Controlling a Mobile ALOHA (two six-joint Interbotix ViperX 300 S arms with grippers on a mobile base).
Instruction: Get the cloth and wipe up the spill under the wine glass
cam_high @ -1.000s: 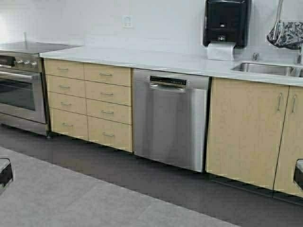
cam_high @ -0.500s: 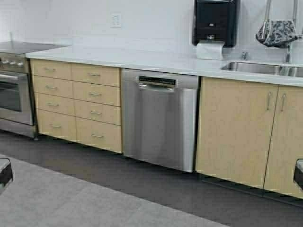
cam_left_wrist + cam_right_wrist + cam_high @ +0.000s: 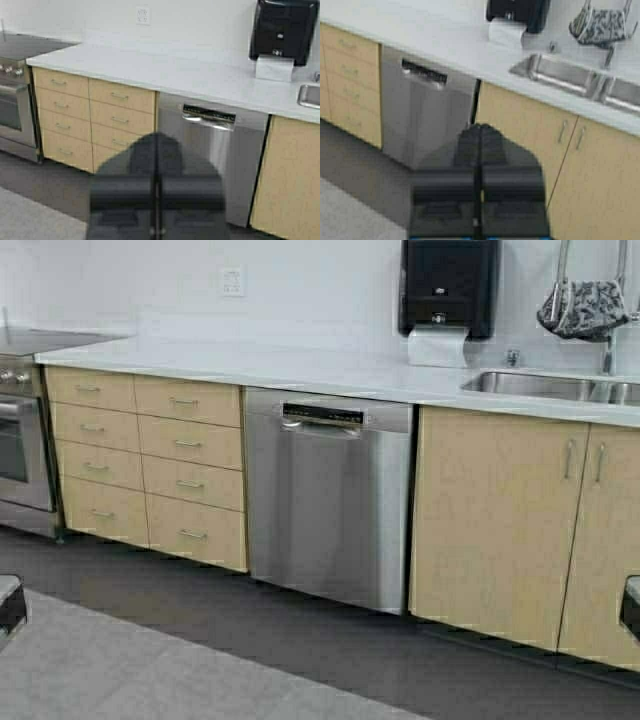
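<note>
Barely begun, by the look of it: standing out on the kitchen floor (image 3: 300, 660), well apart from the long white worktop (image 3: 300, 365) and from everything on it. Nothing fetched, nothing wiped.

Facing a run of cabinets: drawers (image 3: 150, 455) toward the left, a steel dishwasher (image 3: 328, 495) in the middle, cupboard doors (image 3: 520, 520) under the sink (image 3: 540, 386) to the right. Oven (image 3: 15, 440) just showing at the far left edge.

On the wall above the worktop, a black paper towel dispenser (image 3: 448, 285) with a white sheet hanging from it; not the thing wanted.

The cloth (image 3: 585, 308), floral black and grey on white, draped over the tap above the sink, at the far right of the high view; seen also from the right wrist camera (image 3: 602, 25). Untouched, and out of reach from here, so a drive toward the sink seems called for first.

No wine glass and no spill anywhere in these views; whereabouts cannot be told. Finding them, lifting the glass and wiping beneath it all left to do.

Left pincer (image 3: 156, 200) held low at the robot's left, jaws pressed together with nothing between them. Right pincer (image 3: 479, 200) likewise low at the right, closed on nothing, aimed toward the sink cupboards.
</note>
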